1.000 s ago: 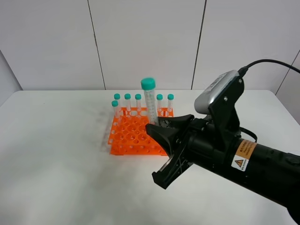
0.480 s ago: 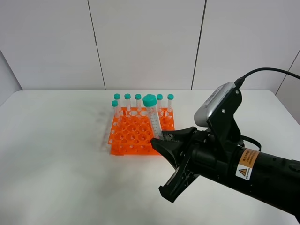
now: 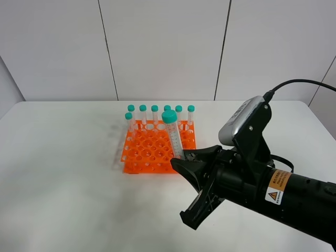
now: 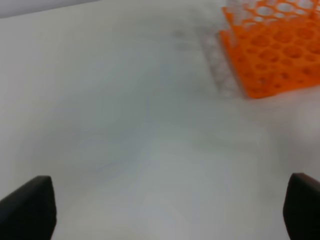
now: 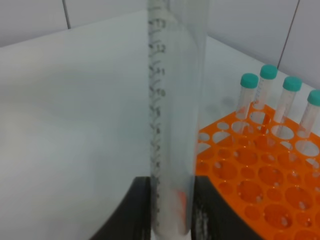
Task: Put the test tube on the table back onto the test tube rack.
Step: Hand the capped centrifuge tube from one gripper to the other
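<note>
The black right gripper (image 3: 182,157) clamps the lower end of a slim, clear, teal-capped test tube (image 3: 173,134), held nearly upright over the near right corner of the bright orange holed plastic rack (image 3: 149,155) on the white matte tabletop (image 3: 63,178).

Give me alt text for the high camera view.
The right gripper holds a teal-capped test tube nearly upright by its lower end, near the front right of an orange rack on a white table; more capped tubes stand at its back.
</note>
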`<state>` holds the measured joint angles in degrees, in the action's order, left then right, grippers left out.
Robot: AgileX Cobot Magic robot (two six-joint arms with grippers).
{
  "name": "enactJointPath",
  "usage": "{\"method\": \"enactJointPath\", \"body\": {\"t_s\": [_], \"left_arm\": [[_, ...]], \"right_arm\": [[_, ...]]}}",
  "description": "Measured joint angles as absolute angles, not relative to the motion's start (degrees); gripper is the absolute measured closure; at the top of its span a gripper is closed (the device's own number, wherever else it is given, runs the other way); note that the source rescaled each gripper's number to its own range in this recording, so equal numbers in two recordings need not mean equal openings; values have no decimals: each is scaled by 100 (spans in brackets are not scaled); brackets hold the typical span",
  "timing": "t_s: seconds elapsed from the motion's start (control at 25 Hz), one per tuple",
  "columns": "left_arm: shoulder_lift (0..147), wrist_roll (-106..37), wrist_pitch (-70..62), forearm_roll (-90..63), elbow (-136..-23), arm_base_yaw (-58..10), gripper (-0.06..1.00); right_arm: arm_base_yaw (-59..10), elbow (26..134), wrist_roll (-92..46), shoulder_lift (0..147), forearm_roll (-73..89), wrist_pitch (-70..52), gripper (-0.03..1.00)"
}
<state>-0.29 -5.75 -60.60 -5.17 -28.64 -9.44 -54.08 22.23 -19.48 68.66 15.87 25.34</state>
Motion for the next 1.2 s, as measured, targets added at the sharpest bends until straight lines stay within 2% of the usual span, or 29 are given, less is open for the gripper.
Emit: {"method": "enactJointPath", "body": {"t_s": [0.2,0.84,1.04,1.2], "left_arm": [[-29,-575,-6060,-517,-2864,-1622,-5],[116,-1029,-6011,-887,-3180,-1947,-5],[759,-1164,-5376,-1343,-3489,-1954,-5],[1242,-1906,-4662,-2314,-3516,-2038,-5]], "right_arm": [[-5408,2223,-1948,6866,1598,2534,95],[-5408,2223,-1948,6866,1802,2526,95],[-5408,2223,-1948,6866,1846,2526,95],[-5408,2223,-1948,6866,1851,2526,95]]}}
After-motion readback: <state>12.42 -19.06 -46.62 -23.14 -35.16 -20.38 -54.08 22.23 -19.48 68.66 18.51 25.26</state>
